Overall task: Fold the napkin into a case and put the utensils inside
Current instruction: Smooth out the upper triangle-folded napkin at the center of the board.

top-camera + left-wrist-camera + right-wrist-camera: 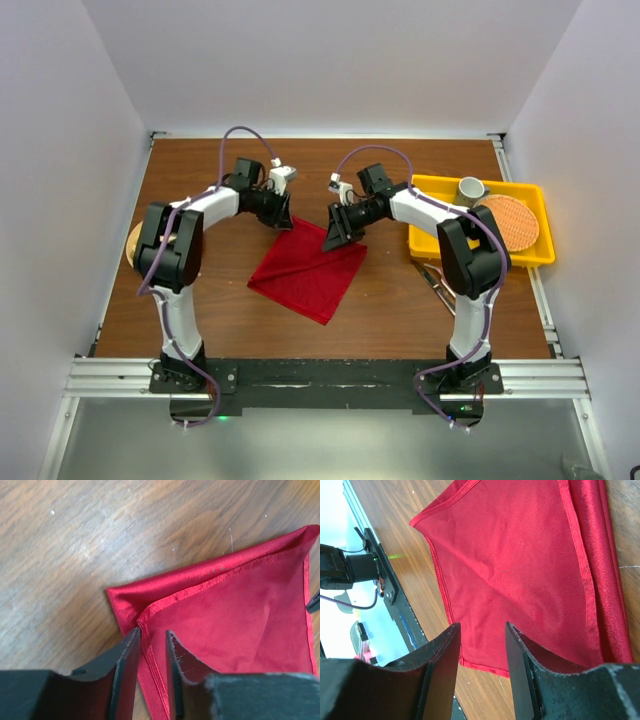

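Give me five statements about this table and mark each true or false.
1. The napkin lies on the table. True.
2. The cup stands in the yellow tray. True.
3. The utensils lie inside the napkin. False: they lie on the table beside the tray.
4. The woven mat lies under the napkin. False: it lies in the tray.
5. The right hand hovers open over the napkin. True.

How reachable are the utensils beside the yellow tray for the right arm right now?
Probably yes, but awkwardly. The utensils lie uncovered between the yellow tray and the right arm's own links, close to its base. The right end effector is out over the napkin and would have to fold back tightly.
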Controlling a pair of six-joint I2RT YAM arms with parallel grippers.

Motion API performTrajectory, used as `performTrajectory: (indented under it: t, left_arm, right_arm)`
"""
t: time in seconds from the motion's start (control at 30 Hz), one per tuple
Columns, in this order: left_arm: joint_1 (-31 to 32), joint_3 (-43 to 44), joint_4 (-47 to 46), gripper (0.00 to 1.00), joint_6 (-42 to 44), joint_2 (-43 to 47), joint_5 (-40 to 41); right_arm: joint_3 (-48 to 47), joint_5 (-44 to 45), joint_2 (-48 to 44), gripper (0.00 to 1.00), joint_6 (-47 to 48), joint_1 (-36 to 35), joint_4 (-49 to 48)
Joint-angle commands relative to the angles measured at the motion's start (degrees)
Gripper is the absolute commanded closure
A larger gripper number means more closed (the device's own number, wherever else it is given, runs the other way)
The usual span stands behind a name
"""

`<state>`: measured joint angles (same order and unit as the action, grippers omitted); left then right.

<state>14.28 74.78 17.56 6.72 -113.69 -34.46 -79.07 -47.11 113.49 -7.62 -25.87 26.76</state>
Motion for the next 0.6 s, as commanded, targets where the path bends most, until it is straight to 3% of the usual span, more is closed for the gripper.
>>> performTrajectory:
  t: [0.0, 0.37, 0.47, 0.57]
  left_arm:
    - [0.83, 3.52, -0.77, 0.73, 1.45, -1.36, 0.53]
    - [0.92, 9.33, 0.98, 0.98, 0.93, -5.23, 2.20]
    - [0.92, 9.42, 1.85, 0.98, 1.27, -5.40, 2.20]
    - [0.75, 8.89, 2.39, 0.88, 1.63, -4.88, 1.68]
  right_arm:
    - [-2.41, -0.87, -0.55, 0.55, 2.08, 0.12, 1.45]
    - [-3.46, -1.49, 1.21, 0.55, 1.90, 0.03, 0.22]
    - [-3.64, -1.49, 1.64, 0.55, 1.47, 0.03, -0.13]
    - [-3.64, -1.49, 1.73, 0.54, 1.46, 0.03, -0.22]
